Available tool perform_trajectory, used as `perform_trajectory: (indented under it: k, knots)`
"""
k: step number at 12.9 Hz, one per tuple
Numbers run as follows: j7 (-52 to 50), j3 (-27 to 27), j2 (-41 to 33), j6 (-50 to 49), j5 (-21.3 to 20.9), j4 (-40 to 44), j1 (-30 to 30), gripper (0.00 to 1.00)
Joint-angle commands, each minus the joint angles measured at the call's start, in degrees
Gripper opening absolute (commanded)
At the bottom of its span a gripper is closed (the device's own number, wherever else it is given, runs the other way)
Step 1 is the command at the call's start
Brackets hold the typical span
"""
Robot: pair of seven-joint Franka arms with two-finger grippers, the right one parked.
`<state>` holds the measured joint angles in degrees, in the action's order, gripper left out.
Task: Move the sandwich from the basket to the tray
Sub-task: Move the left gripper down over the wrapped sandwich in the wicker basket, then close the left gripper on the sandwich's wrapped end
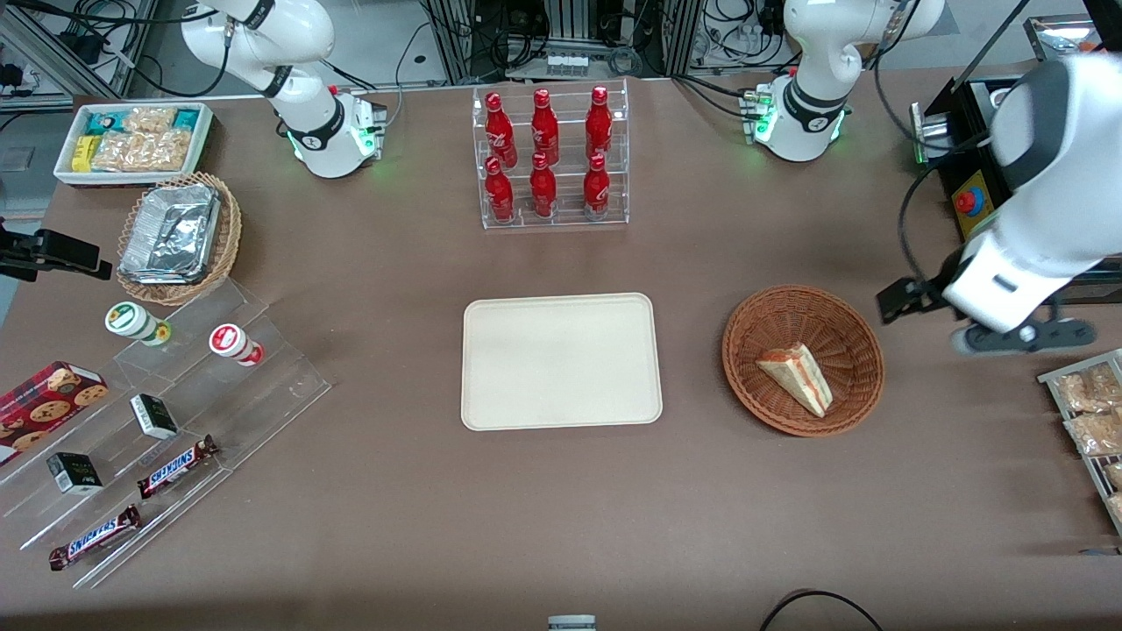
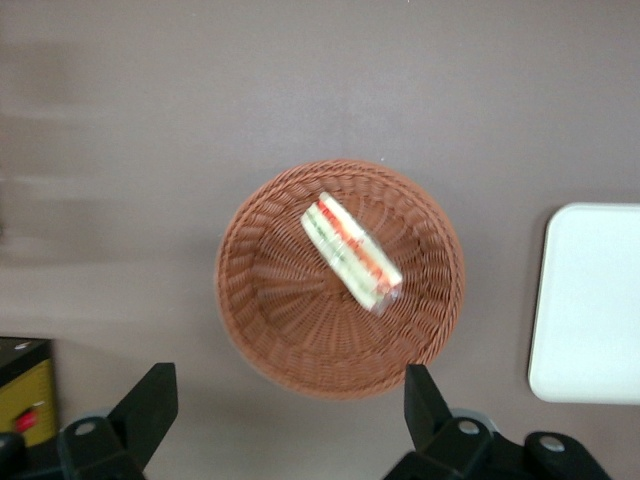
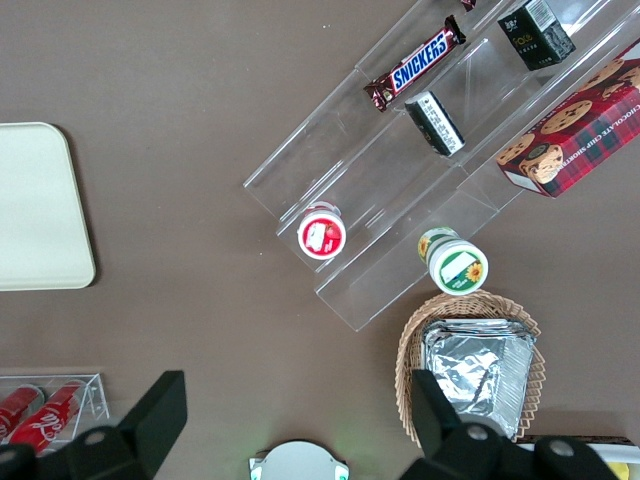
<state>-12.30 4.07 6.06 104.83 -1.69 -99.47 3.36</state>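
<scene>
Flat cream tray [image 1: 561, 361], smooth, rounded corners, low rim, bare on matte brown table [image 1: 561, 526]. Beside it toward working arm's end: round reddish-brown woven wicker basket [image 1: 803, 359], ribbed weave. Inside, triangular sandwich [image 1: 796, 376], white bread, red-orange and green layers, on its side. Gripper [image 2: 290, 415] high above basket edge, black jaws wide apart, holding nothing.

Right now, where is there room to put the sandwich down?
The tray is bare, so the sandwich fits anywhere on it. Bare table also lies between the tray and the basket. The open gripper hovers beside the basket, toward the working arm's end. It's crowded around the clear snack steps at the parked arm's end.
</scene>
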Motion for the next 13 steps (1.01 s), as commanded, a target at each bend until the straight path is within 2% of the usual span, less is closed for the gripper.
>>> perform_trajectory:
  k: [1,3,8,13]
  knots:
    - [-9.6,-0.1,-2.0,10.4,0.2,-9.8,2.9,1.0]
    - [-19.6,-0.1,-2.1,18.5,0.4,-15.6,3.5,1.0]
    - [-32.1,0.0,-0.9,37.3,0.4,-28.0,5.5,1.0]
    - [-37.8,0.0,5.2,42.7,0.4,-28.8,5.5,1.0]
